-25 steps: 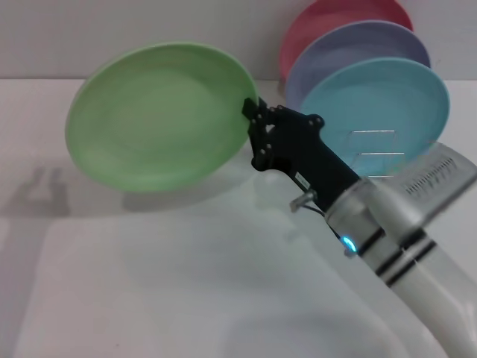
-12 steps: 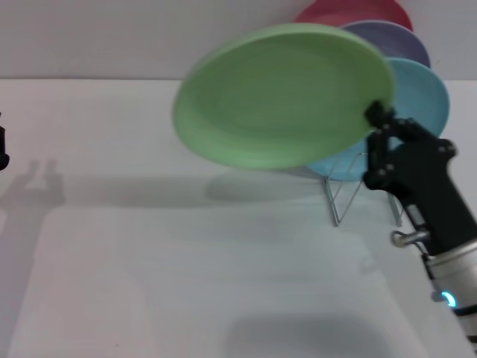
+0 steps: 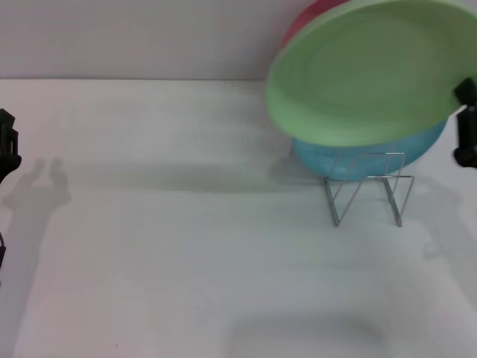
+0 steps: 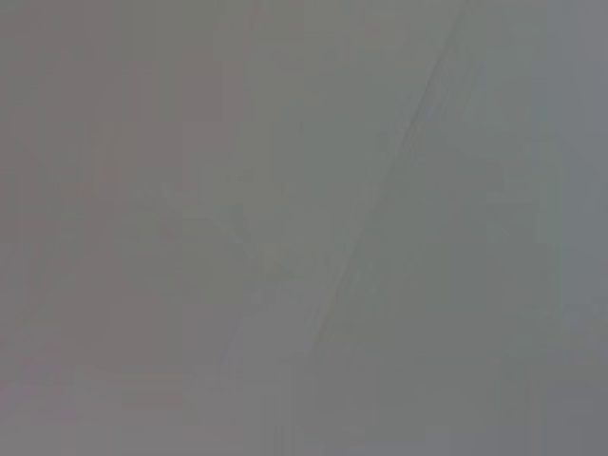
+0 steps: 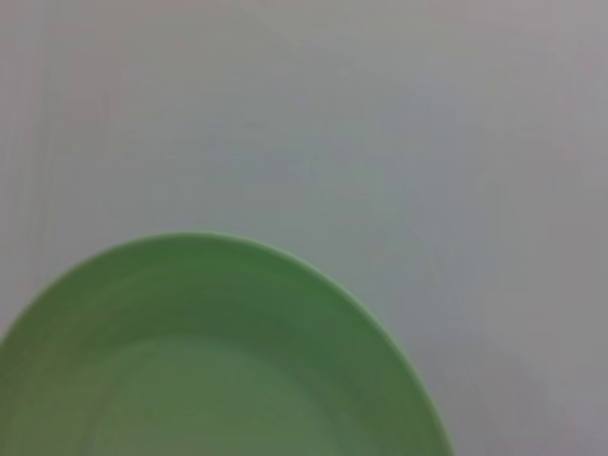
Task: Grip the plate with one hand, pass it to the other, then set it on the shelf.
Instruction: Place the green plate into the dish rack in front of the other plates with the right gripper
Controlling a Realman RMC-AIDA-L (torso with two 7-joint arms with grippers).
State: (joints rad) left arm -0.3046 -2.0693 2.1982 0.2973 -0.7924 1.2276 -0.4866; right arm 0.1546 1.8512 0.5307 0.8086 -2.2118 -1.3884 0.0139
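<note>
Right pincer (image 3: 466, 123) clamps the rim of the plate (image 3: 373, 71): round, shallow, matte green plastic, held tilted in the air above the shelf (image 3: 369, 186), a thin silver wire rack. Left pincer (image 3: 7, 142) at bench (image 3: 186, 246) edge; grip state can't tell.

The plate (image 3: 373, 71) runs off the head view's top and right edges and covers most of the turquoise plate (image 3: 358, 158) and pink plate (image 3: 302, 26). The right gripper (image 3: 466, 123) and left gripper (image 3: 7, 142) are cut by the edges, the left one's jaws unseen. The left wrist view is featureless grey.
</note>
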